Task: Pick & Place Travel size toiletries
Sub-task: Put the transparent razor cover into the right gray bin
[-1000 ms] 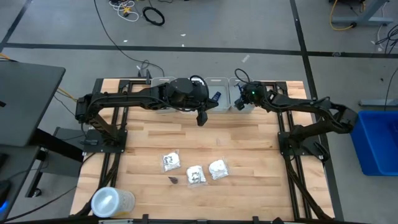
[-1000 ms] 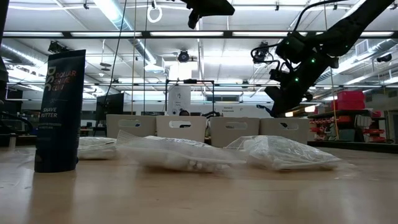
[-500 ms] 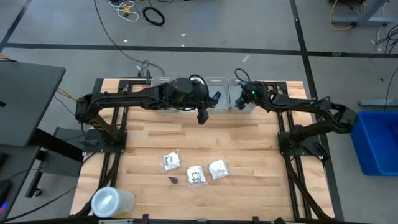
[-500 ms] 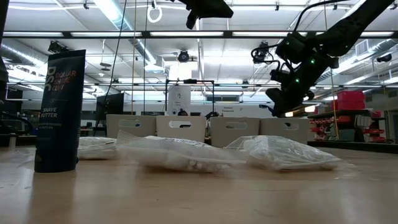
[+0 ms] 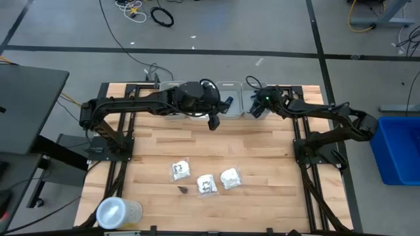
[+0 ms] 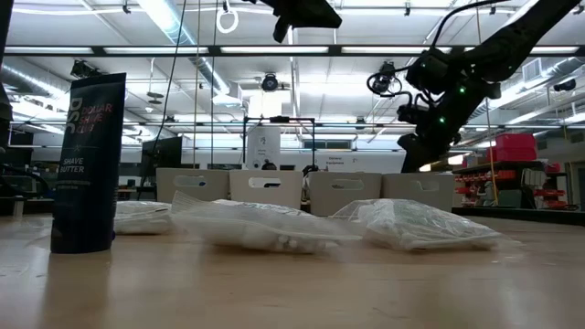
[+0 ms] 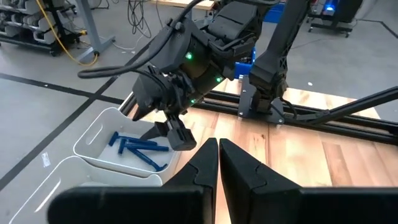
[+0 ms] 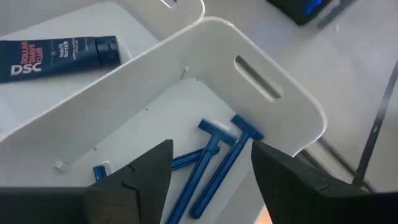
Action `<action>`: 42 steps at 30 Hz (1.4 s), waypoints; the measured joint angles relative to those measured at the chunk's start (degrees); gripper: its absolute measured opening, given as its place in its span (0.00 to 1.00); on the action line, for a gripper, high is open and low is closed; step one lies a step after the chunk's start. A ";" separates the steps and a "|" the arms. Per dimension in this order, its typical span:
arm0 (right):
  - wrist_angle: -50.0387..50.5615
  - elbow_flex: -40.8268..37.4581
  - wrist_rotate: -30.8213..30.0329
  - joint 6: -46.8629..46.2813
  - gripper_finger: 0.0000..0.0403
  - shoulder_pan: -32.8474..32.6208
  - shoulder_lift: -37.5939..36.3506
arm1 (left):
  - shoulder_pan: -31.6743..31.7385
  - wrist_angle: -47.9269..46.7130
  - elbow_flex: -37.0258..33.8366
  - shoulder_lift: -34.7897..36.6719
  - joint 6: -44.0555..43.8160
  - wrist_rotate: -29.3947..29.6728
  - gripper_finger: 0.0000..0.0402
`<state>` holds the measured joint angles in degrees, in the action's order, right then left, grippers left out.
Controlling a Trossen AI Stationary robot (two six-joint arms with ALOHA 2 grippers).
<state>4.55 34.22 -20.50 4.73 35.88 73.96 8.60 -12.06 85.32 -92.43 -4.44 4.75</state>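
Note:
Blue razors (image 8: 214,158) lie on the floor of the rightmost white bin (image 8: 273,109) at the table's far edge. My right gripper (image 8: 208,180) hangs open just above them, also seen in the high view (image 5: 256,109), and touches nothing. My left gripper (image 5: 212,124) is shut and empty, held high over the far middle of the table, next to the bins. Three white crinkly packets (image 5: 206,184) and a small dark item (image 5: 184,189) lie on the wood near the front.
More bins (image 5: 230,98) line the far edge; the one beside the razors holds a dark DSC tube (image 8: 59,56). A tall dark shave butter tube (image 6: 87,164) stands at the front left. Bare wood lies between the bins and the packets.
My right gripper has opened while staying above the rightmost bin. The left arm has kept still.

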 joint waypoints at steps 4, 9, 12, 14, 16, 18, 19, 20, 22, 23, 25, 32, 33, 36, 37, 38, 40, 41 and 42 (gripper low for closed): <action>0.03 0.00 0.00 5.59 0.58 -0.33 -2.48 | 0.00 -0.30 0.00 0.96 -0.30 -1.31 0.06; 0.11 0.00 0.01 10.03 0.56 -0.71 -7.37 | 0.00 -2.35 -0.06 3.18 -0.67 -2.86 0.06; 0.24 0.00 0.10 11.90 0.54 -1.58 -10.46 | 0.00 -2.37 0.02 4.55 0.32 -2.85 0.06; -0.02 0.02 1.67 13.00 0.53 -2.30 -12.27 | 0.00 -2.41 0.02 5.18 0.34 -2.68 0.06; 0.11 0.02 4.38 13.42 0.53 -3.11 -13.96 | 0.00 -2.53 0.02 5.69 0.44 -2.64 0.06; 0.00 0.02 8.00 13.42 0.52 -3.96 -15.41 | 0.00 -2.76 0.02 6.34 1.02 -2.64 0.06; -0.23 0.02 9.95 13.25 0.53 -4.47 -15.95 | 0.00 -2.42 0.02 6.42 1.68 -2.65 0.06; -0.64 0.02 12.26 12.84 0.53 -5.00 -16.38 | 0.00 -2.47 0.02 6.60 1.85 -2.65 0.06; -1.17 0.02 16.71 12.09 0.54 -6.08 -16.97 | 0.00 -2.81 0.00 6.70 1.87 -2.64 0.06; -1.47 0.02 18.83 12.10 0.55 -6.59 -17.16 | 0.00 -2.69 0.00 6.72 1.89 -2.64 0.06; -2.17 0.02 22.50 12.24 0.56 -7.74 -17.27 | 0.00 -2.69 0.00 6.74 2.14 -2.69 0.06; -2.59 0.02 30.49 12.25 0.61 -11.39 -17.27 | 0.00 -2.73 0.00 6.74 3.31 -2.84 0.06; -2.59 0.02 31.81 12.25 0.62 -11.99 -17.27 | 0.00 -2.73 0.00 6.74 3.68 -2.84 0.06; -2.63 0.02 35.49 12.34 0.65 -14.03 -17.01 | 0.00 -2.77 0.00 6.74 4.85 -2.81 0.06; -2.60 0.02 36.07 12.66 0.67 -14.74 -16.82 | 0.00 -2.75 0.00 6.74 5.04 -2.70 0.06; -2.57 0.02 36.08 12.84 0.68 -15.48 -16.60 | 0.00 -2.75 0.00 6.74 5.26 -2.62 0.06; -2.68 0.02 36.07 13.44 0.72 -16.84 -15.75 | 0.00 -2.75 0.00 6.74 5.63 -2.62 0.06; -2.65 0.02 36.07 13.80 0.73 -17.49 -15.19 | 0.00 -2.75 0.00 6.74 5.80 -2.62 0.06; -2.64 0.02 36.06 14.06 0.75 -18.10 -14.48 | 0.00 -2.75 0.00 6.74 5.81 -2.62 0.06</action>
<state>1.91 34.24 15.56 18.78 17.78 59.48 8.60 -14.81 85.32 -85.69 1.37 2.13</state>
